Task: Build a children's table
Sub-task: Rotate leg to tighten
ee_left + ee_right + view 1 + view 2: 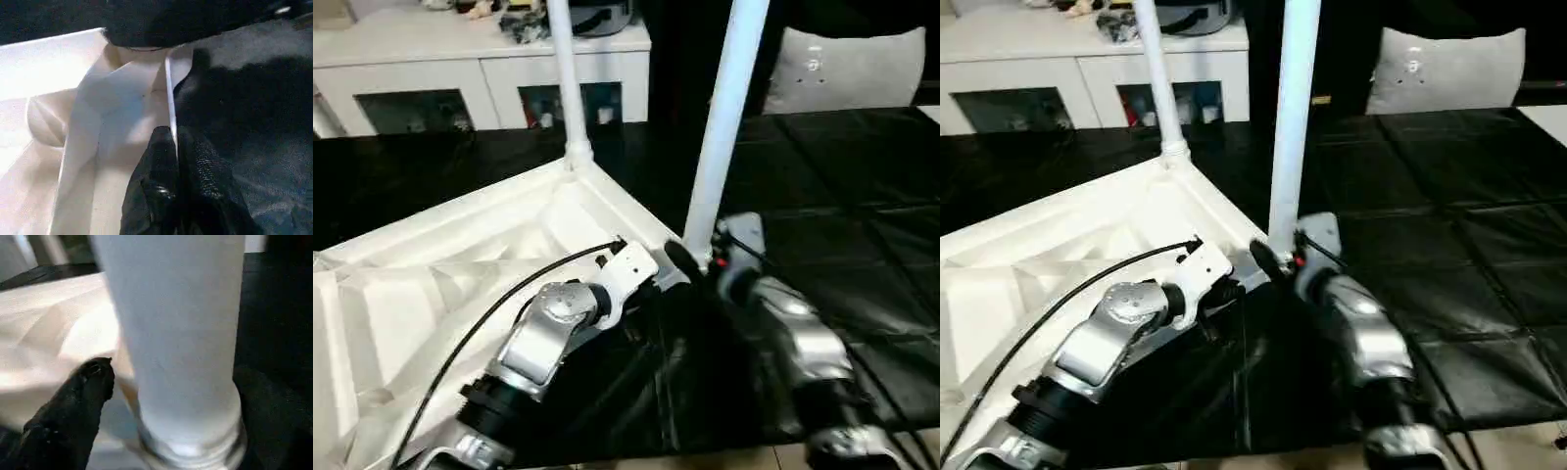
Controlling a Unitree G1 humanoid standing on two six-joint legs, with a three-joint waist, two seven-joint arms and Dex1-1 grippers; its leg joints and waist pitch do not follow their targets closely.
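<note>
The white table top (pixel 431 284) lies upside down on the black mat, ribbed underside up. One white leg (pixel 570 88) stands in its far corner socket. A second leg (pixel 720 127) stands upright at the near right corner. My right gripper (pixel 700 257) sits at this leg's base, open, one black finger (pixel 83 396) a little off the leg (pixel 181 333). My left gripper (pixel 173 134) is shut on the thin rim of the table top (pixel 168 93) close to that same corner.
A black quilted mat (pixel 842 196) covers the surface under the table top. A white cabinet with glass doors (pixel 480 69) stands at the back, a grey cushion (pixel 847 69) at the back right. A black cable (pixel 499 304) arcs over my left forearm.
</note>
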